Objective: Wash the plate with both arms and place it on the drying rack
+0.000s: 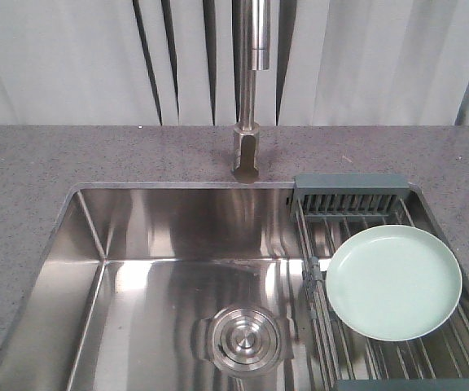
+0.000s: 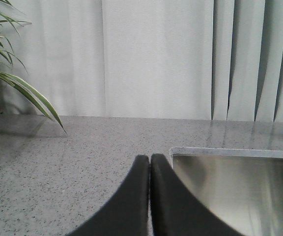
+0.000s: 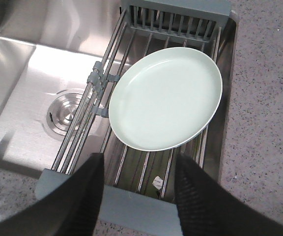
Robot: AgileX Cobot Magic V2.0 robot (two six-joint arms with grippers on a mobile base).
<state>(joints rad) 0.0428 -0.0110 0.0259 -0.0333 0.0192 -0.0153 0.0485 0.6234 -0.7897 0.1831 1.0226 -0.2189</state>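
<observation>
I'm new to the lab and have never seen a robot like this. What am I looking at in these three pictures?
It is a two-armed robot at a kitchen sink. One picture looks from the front at the steel sink, the tap and the grey counter. A mint-green plate lies flat on the drying rack across the sink's right side. The other two come from cameras on the wrists. The left gripper has its black fingers closed together, holding nothing, above the counter. The right gripper is open above the plate's near edge, also empty.
</observation>
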